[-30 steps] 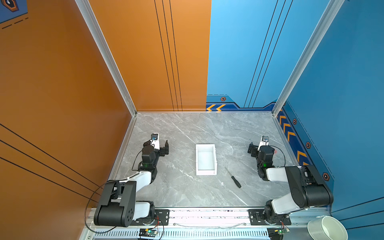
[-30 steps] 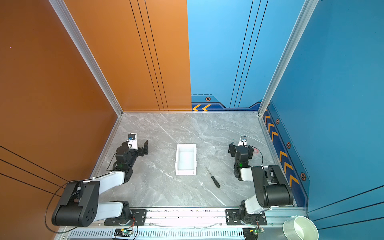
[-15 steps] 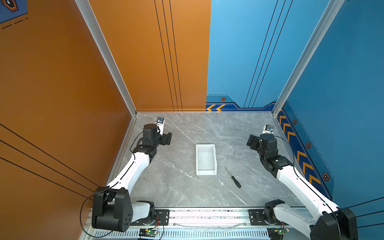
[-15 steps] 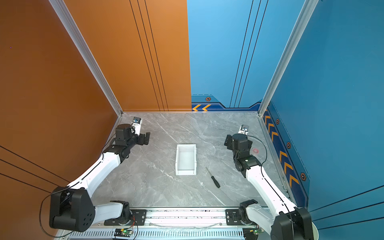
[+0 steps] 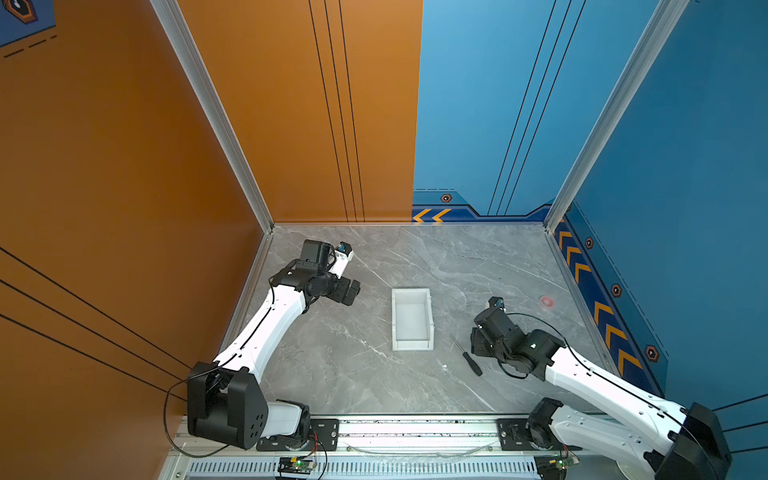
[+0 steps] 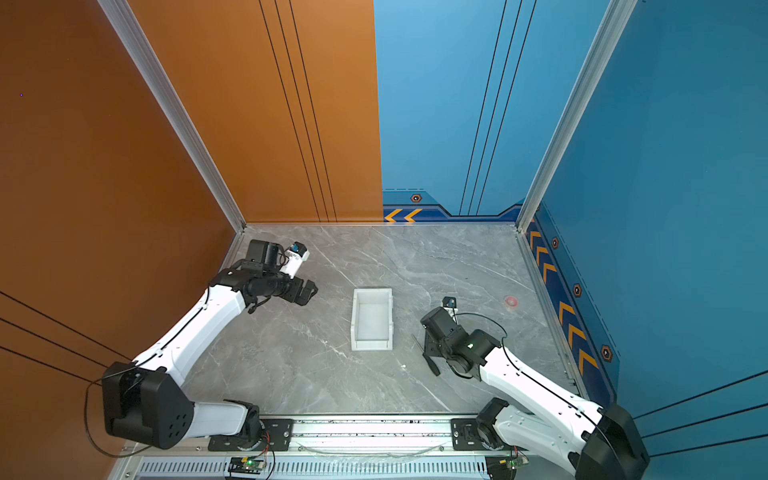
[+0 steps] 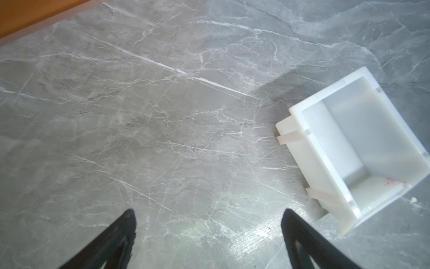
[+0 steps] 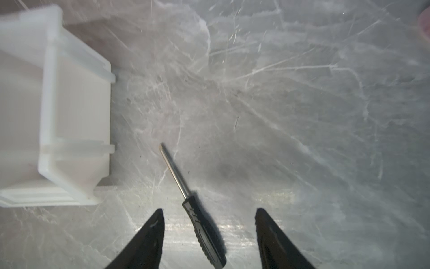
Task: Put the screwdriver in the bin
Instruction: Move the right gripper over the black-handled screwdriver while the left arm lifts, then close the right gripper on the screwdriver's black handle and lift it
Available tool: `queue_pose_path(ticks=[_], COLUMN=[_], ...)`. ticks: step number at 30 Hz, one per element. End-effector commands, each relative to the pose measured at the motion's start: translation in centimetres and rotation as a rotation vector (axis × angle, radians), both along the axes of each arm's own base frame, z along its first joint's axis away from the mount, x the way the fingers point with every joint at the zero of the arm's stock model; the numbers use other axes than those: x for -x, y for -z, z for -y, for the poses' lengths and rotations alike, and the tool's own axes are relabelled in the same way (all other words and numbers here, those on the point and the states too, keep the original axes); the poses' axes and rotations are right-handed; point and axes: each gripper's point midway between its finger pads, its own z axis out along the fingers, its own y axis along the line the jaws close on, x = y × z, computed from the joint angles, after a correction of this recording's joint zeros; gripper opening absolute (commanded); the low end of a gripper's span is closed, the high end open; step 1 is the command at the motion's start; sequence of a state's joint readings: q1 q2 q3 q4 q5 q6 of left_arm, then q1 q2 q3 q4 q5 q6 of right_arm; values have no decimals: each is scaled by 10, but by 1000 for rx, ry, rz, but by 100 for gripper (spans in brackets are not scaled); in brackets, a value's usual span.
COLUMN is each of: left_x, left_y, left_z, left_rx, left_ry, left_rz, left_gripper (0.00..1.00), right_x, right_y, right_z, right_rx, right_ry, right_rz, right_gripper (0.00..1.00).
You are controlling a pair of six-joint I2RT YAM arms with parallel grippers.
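The grey, white-veined marble table [image 5: 365, 382] carries everything. My left arm [image 5: 266, 324] stretches from the front edge toward the back left corner, wrist bent. My left gripper [image 7: 208, 210] hangs over bare marble, jaws spread, grasping nothing. My right arm [image 5: 602, 382] reaches low from the front right corner toward the middle. My right gripper [image 8: 209, 210] points down, its 2 black fingers parted on either side of the screwdriver [image 8: 202, 230], clear of its handle. The bin [image 5: 411, 345], a white rectangular plastic tray with straight, ribbed walls, sits at the table's middle. In a top view the screwdriver [image 5: 471, 361] lies flat just beside the bin's front right corner, apart from it. Its ridged black handle points toward the front edge and its thin shiny shaft angles toward the bin.
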State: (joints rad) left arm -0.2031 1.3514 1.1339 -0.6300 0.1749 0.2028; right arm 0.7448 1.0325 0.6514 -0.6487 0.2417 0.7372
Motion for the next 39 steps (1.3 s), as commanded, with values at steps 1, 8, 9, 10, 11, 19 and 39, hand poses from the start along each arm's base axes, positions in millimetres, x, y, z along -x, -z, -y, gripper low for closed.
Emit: queue_pose_path(ticks=[1, 8, 9, 10, 11, 19, 39], left_x=[18, 28, 29, 30, 31, 34, 31], left_y=[-14, -22, -24, -27, -28, -31, -32], left_z=[13, 14, 14, 14, 14, 10, 4], left_rx=[53, 69, 73, 75, 78, 65, 44], left_ry=[70, 77, 76, 74, 75, 59, 30], left_rz=[-12, 5, 9, 15, 16, 24, 32], left_gripper=[100, 99, 99, 99, 98, 98, 98], right_x=[25, 32, 32, 33, 33, 38, 40], right_y=[28, 47, 49, 50, 52, 68, 78], right_z=[1, -9, -11, -13, -15, -20, -17], right_rx=[33, 15, 10, 6, 3, 36, 108], right_ry=[-13, -55, -62, -70, -77, -124, -150], right_rz=[-125, -165, -172, -176, -181, -237, -244], right_gripper=[64, 62, 61, 59, 59, 56, 22])
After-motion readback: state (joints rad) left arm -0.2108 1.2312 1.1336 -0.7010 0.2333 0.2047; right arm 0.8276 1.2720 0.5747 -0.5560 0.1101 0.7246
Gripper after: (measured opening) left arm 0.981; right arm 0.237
